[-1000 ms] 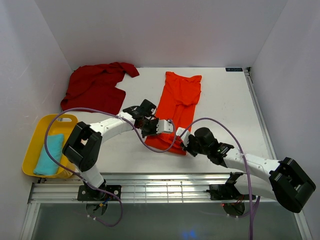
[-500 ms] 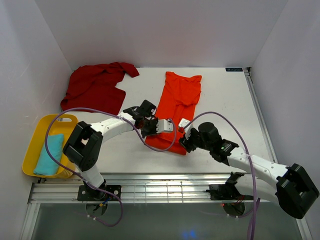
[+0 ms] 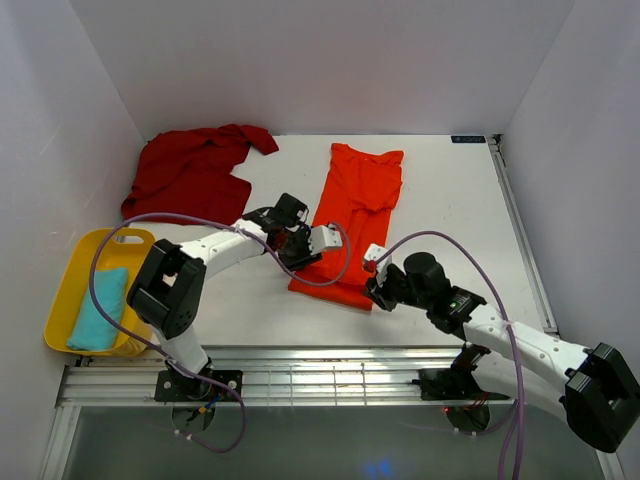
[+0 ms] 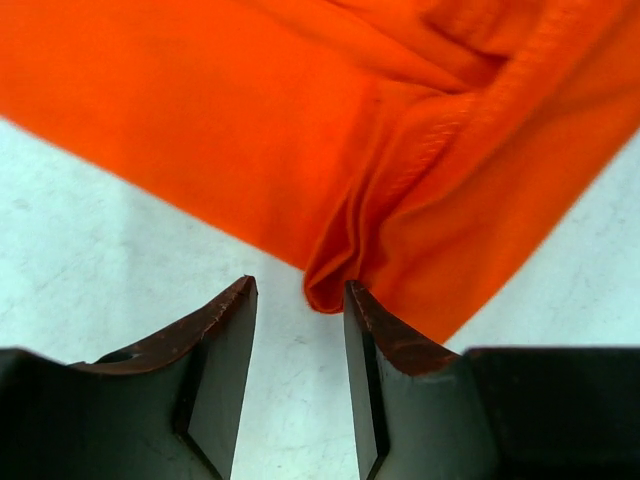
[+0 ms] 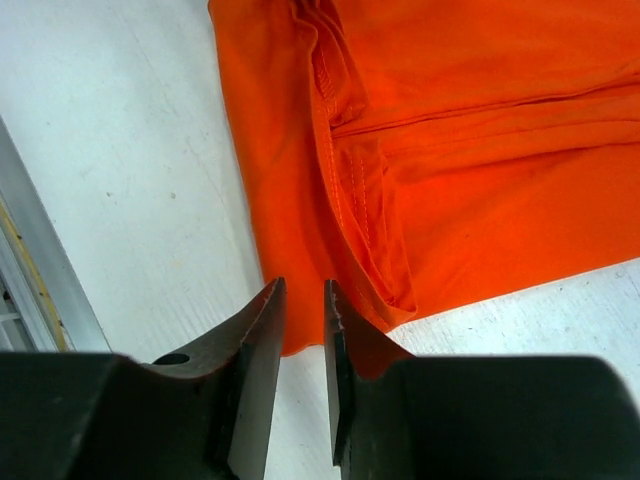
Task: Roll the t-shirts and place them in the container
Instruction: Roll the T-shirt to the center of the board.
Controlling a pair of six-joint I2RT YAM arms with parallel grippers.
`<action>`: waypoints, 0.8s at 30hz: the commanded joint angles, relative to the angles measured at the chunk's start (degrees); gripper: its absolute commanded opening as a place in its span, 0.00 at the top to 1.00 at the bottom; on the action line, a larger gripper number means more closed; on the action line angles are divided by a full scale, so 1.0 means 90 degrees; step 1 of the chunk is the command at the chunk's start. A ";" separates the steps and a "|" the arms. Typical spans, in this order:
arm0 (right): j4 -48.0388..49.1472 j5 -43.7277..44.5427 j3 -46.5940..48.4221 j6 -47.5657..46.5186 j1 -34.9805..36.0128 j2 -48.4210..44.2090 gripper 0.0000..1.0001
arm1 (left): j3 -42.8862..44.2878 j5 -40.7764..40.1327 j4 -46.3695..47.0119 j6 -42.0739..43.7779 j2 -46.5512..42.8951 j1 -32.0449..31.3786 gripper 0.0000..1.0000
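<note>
Two t-shirts lie on the white table (image 3: 440, 200): the orange t-shirt (image 3: 355, 200), folded into a long narrow strip, runs from the far middle toward the near edge, and the dark red t-shirt (image 3: 190, 175) sits crumpled at the far left, well apart from it. The left gripper (image 4: 298, 290) is at the strip's left edge, near its near end. Its jaws stand partly open, and a bunched fold of orange cloth reaches just to the mouth between the tips, touching the right one. Nothing is clamped, and bare table shows in the gap. The right gripper (image 5: 302, 288) is at the strip's near right corner, low over the stitched hem. Its jaws are parted by only a thin slit, through which the orange edge and then the table show, and the cloth lies flat there, not pinched. At the near left a yellow tray (image 3: 75, 270) holds a folded teal cloth (image 3: 100, 308), away from both shirts.
</note>
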 commanded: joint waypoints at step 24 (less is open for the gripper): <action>0.0170 0.0577 0.1028 -0.0743 -0.0203 0.2353 0.90 | -0.0794 0.0562 0.0295 0.0795 -0.0918 -0.0019 0.52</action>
